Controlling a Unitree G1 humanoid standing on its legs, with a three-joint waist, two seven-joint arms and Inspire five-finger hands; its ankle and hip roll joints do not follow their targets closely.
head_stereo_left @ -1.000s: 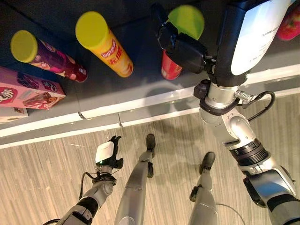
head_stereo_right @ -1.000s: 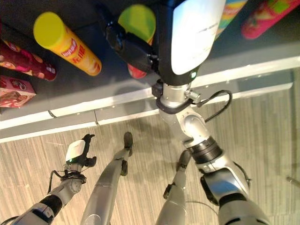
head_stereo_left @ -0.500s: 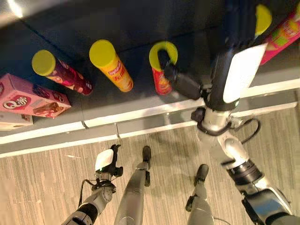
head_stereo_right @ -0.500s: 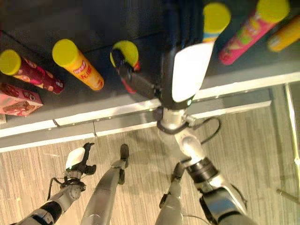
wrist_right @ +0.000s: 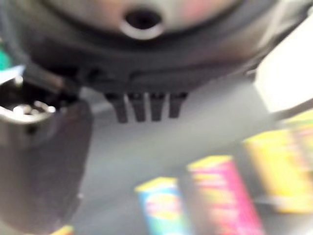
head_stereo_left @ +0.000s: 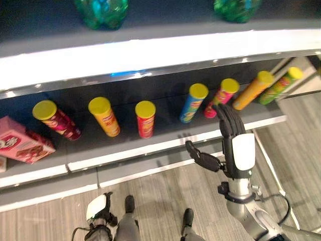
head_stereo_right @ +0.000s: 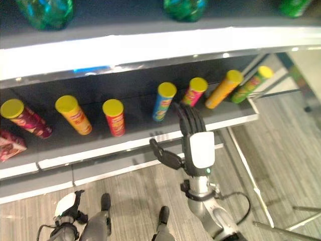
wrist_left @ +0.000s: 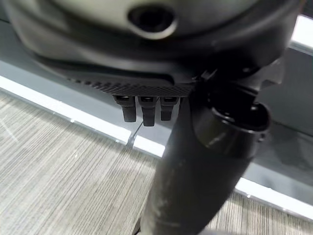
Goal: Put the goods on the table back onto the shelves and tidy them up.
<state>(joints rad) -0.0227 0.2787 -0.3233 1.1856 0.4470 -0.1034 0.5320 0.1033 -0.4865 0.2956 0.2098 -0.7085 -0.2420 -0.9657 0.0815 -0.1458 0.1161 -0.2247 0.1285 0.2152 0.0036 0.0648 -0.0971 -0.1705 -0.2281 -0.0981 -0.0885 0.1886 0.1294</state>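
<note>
A red chip can (head_stereo_left: 145,118) with a yellow lid stands upright on the dark lower shelf (head_stereo_left: 150,148), between a yellow-orange can (head_stereo_left: 104,116) and a blue can (head_stereo_left: 192,102). My right hand (head_stereo_left: 234,143) hovers in front of the shelf's edge, open, fingers straight and thumb spread, holding nothing and apart from every can. In the right wrist view its fingertips (wrist_right: 145,105) point toward the blue and pink cans. My left hand (head_stereo_left: 97,209) hangs low over the floor, open and empty.
Further cans line the shelf: maroon (head_stereo_left: 55,120), pink (head_stereo_left: 221,96), orange (head_stereo_left: 252,89), green (head_stereo_left: 279,84). A pink box (head_stereo_left: 22,143) lies at the shelf's left end. Green bottles (head_stereo_left: 103,10) stand on the white-edged shelf above. Wood-look floor lies below.
The camera has tilted up, so more of the shelves shows. My right hand has moved away from the red can and drawn back from the shelf. The left hand still hangs low.
</note>
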